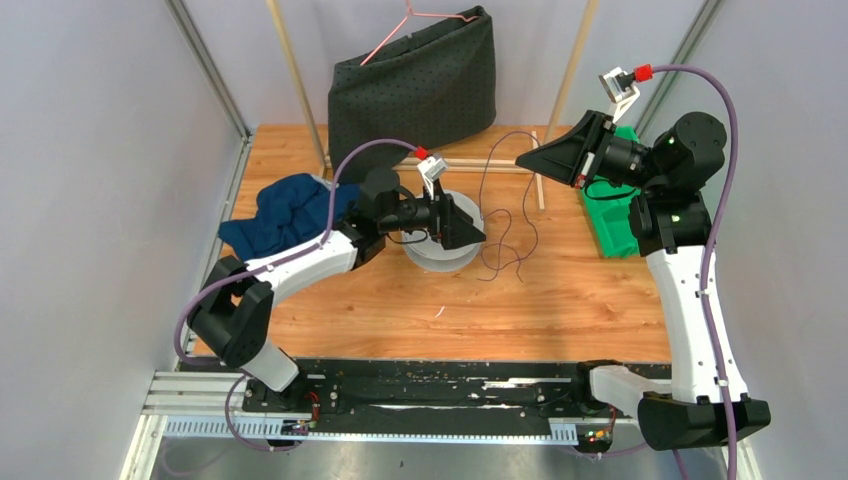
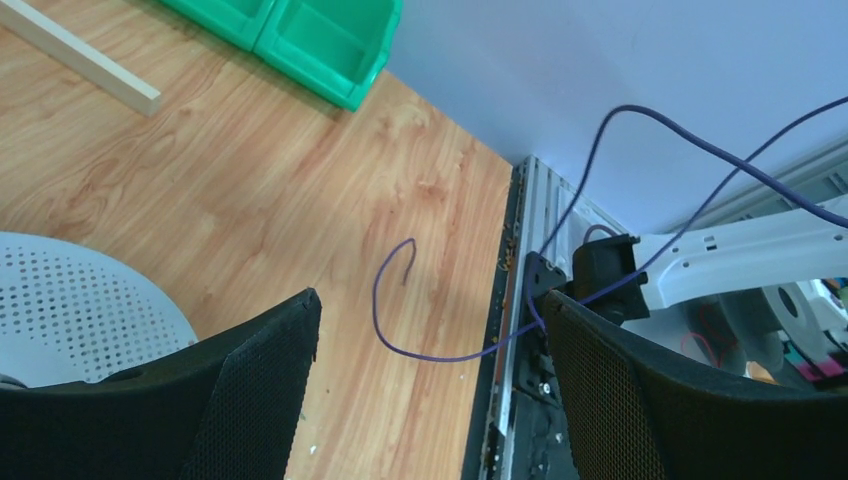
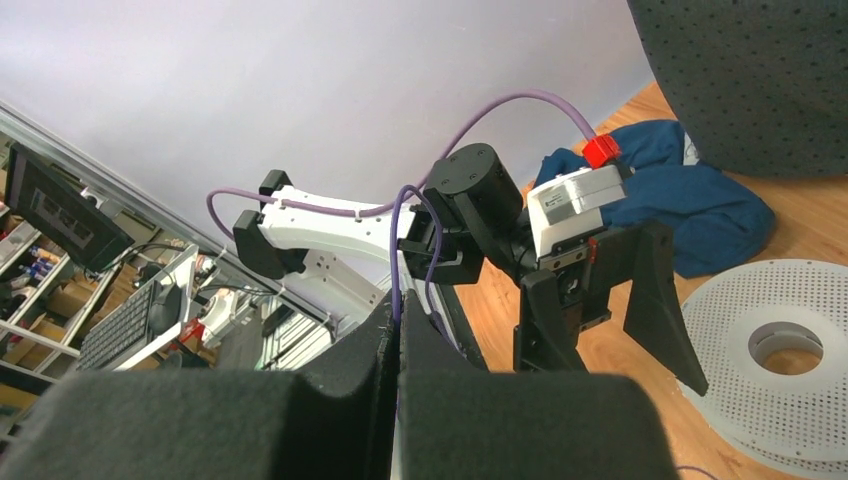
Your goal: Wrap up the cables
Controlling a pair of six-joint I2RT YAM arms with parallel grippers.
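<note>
Trailing from the clenched right pincer [image 3: 395,330], which pinches a stretch held high, the cables [image 2: 377,300] fall in loose loops onto the tabletop [image 1: 560,300] just beside the spool [image 1: 440,256]. The left pincer [image 2: 428,300] gapes empty at the spool. The wire looks thin, limp, light and probably slippery, so pinch it close to the spool.

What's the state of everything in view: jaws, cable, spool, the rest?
left gripper: jaws open, empty, at the spool's edge
right gripper: raised, jaws shut on the cable
cable: loose loops beside the spool, one stretch lifted
spool: lying flat, top flange bare
blue cloth: crumpled
dark cloth: hanging at the back
</note>
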